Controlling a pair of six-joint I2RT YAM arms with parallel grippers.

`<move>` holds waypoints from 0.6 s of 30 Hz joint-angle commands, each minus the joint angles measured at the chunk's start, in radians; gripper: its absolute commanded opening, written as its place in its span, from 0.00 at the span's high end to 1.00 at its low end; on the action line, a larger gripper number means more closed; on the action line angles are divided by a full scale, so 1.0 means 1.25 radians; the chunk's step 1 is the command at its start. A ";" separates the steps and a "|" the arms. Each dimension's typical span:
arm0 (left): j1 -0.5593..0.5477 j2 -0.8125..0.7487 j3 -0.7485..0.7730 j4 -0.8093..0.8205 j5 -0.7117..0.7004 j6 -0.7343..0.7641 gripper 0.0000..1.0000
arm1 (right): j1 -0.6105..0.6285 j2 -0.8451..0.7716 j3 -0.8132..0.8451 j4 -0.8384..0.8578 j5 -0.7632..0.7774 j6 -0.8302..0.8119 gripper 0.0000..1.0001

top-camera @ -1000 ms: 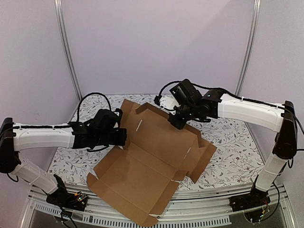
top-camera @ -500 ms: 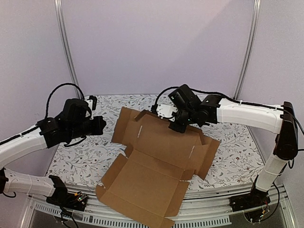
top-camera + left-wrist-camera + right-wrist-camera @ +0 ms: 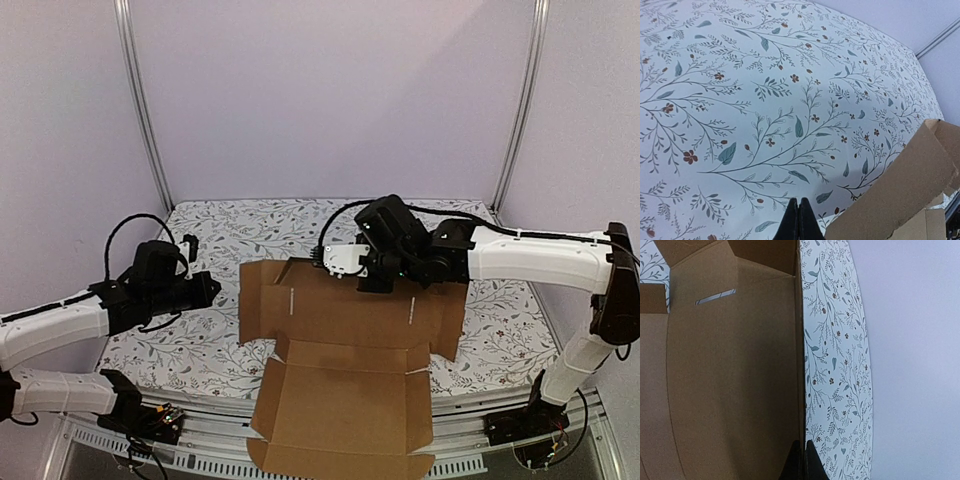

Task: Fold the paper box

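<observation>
Headcount first: one paper box (image 3: 345, 340), a big brown corrugated cardboard die-cut sheet lying opened out, plus two white-and-black robot arms and two metal uprights (image 3: 140, 110) at the back. The sheet sits in the middle of the floral-print tabletop (image 3: 225, 225), and its nearest panel hangs over the front edge. Two short slits show in the far panel, and the right side flap looks tipped up a bit.

The left arm (image 3: 60, 320) has its fingers (image 3: 792, 227) pressed closed with nothing in them. They hover over bare cloth to the left of the sheet, apart from it, and a cardboard flap corner pokes into that wrist view at lower right.

The right arm (image 3: 530, 250) reaches in across the right flap. Its fingers (image 3: 811, 467) are closed too, with the tips right at the sheet's far edge. They actually grip it.
</observation>
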State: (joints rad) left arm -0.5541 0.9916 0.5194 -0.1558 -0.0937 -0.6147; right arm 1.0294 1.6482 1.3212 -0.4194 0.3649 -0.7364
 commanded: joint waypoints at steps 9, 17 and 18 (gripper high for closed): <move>0.032 0.224 -0.036 0.396 0.338 -0.021 1.00 | 0.023 -0.077 -0.038 0.056 -0.039 -0.036 1.00; 0.032 0.282 -0.057 0.567 0.484 -0.030 1.00 | 0.045 -0.085 -0.064 0.094 0.004 -0.042 1.00; 0.032 0.282 -0.057 0.568 0.493 -0.028 1.00 | 0.050 -0.085 -0.073 0.112 0.017 -0.046 1.00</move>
State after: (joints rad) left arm -0.5243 1.3338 0.4648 0.4332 0.4095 -0.6479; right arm 1.0660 1.5700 1.2621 -0.3504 0.3401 -0.7849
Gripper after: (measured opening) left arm 0.003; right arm 0.008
